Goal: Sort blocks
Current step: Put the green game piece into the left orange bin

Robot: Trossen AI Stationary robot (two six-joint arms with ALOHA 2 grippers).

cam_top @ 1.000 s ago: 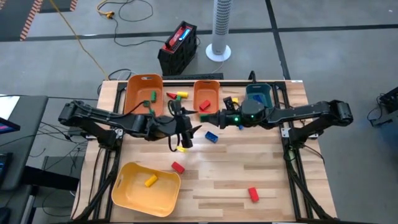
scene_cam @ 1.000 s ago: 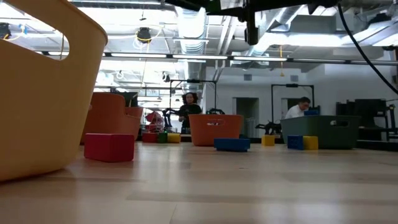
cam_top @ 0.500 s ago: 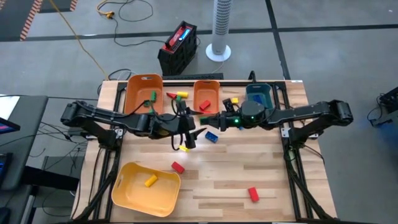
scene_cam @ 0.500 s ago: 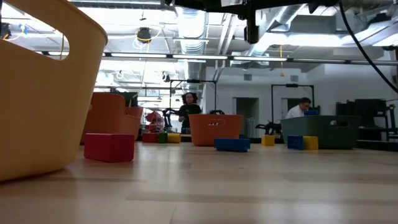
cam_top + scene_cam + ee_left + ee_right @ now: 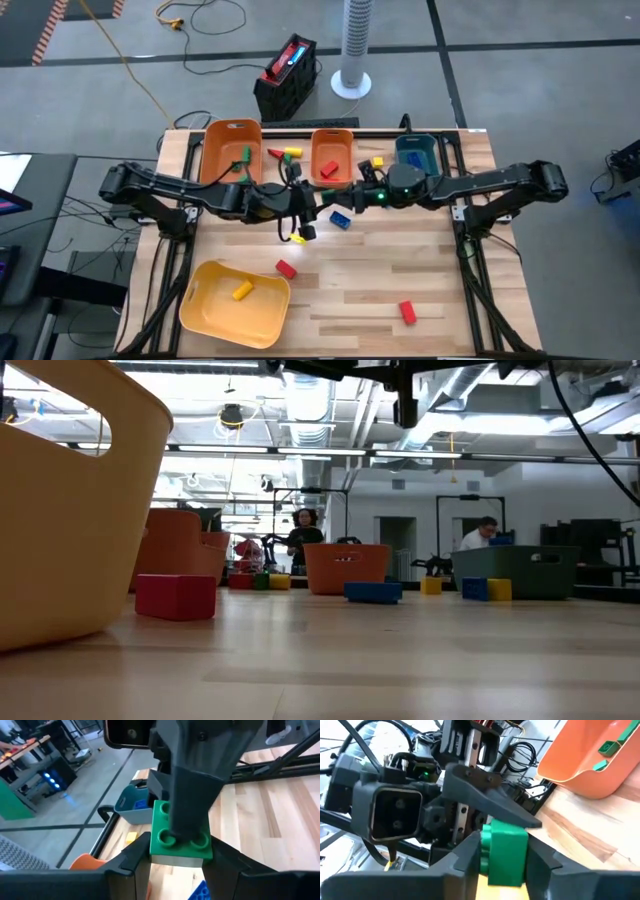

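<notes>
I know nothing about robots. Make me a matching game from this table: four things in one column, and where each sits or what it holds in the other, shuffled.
Things:
1. green block
2. yellow bin
3. big orange bin
4. blue block

States:
A. holds green blocks
B. lies loose on the table
C. gripped by the left gripper and the right gripper at once
D. holds one yellow block

Pairs: 1-C, 2-D, 3-A, 4-B.
</notes>
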